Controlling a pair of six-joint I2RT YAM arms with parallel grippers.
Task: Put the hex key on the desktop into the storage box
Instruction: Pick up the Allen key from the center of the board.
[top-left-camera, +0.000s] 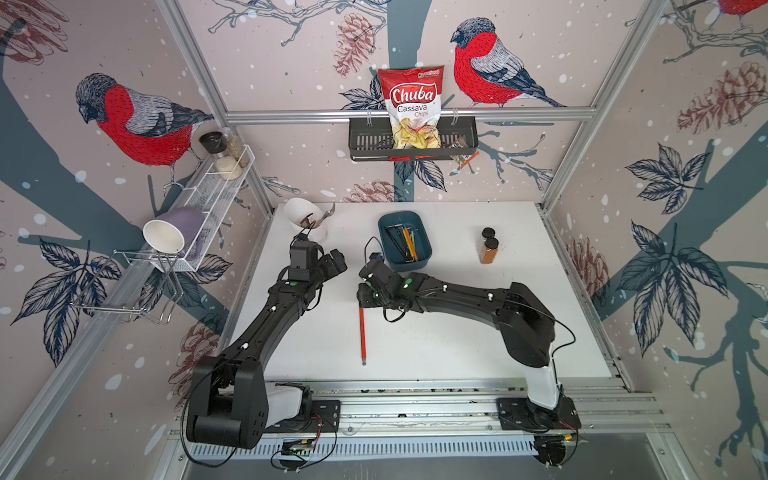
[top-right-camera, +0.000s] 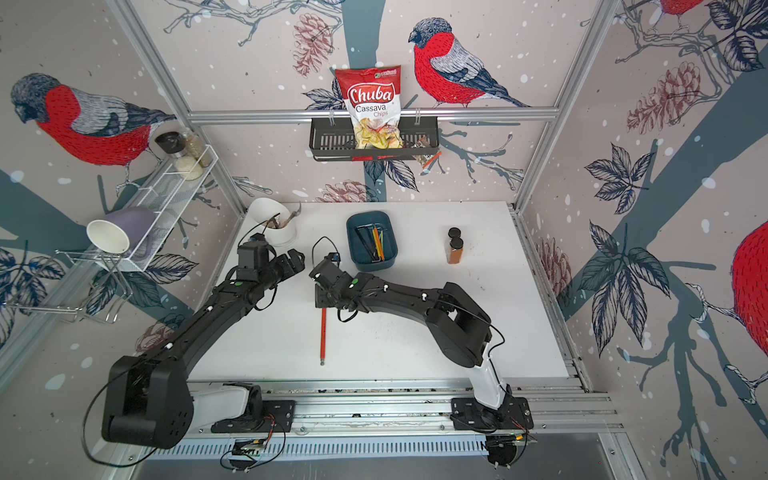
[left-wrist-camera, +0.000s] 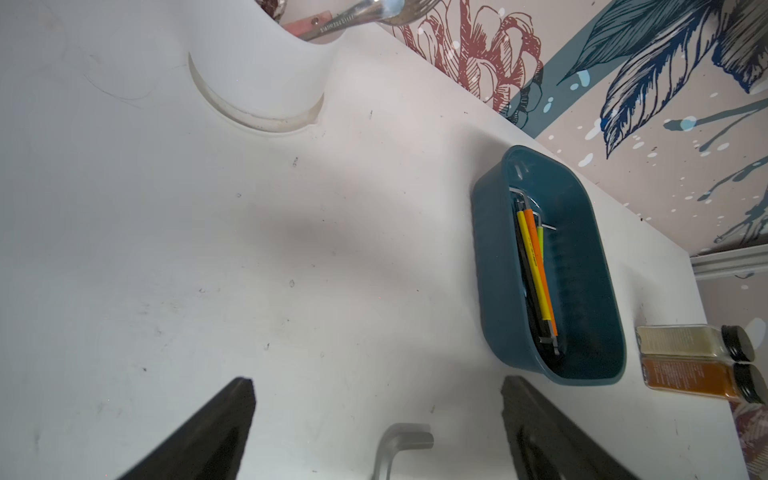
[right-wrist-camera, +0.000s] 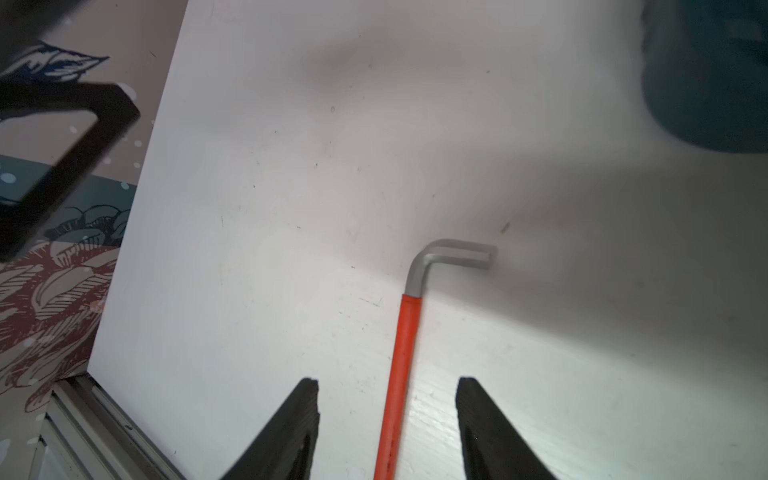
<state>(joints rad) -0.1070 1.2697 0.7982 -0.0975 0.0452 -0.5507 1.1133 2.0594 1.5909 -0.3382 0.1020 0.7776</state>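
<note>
The hex key (top-left-camera: 362, 332), its long shaft in a red sleeve, lies flat near the middle of the table (top-left-camera: 457, 332), with the shaft running toward the front edge and the bent steel end toward the far edge. The right gripper (right-wrist-camera: 388, 386) is still above the sleeve just behind the bend, jaws parted with a gap on each side. The left gripper (left-wrist-camera: 376, 384), just beside it, is spread wide and empty. The storage box (top-left-camera: 422, 232) sits nearer the far edge and holds several other keys (top-left-camera: 409, 245); two spice jars (top-left-camera: 489, 249) stand toward the right edge
</note>
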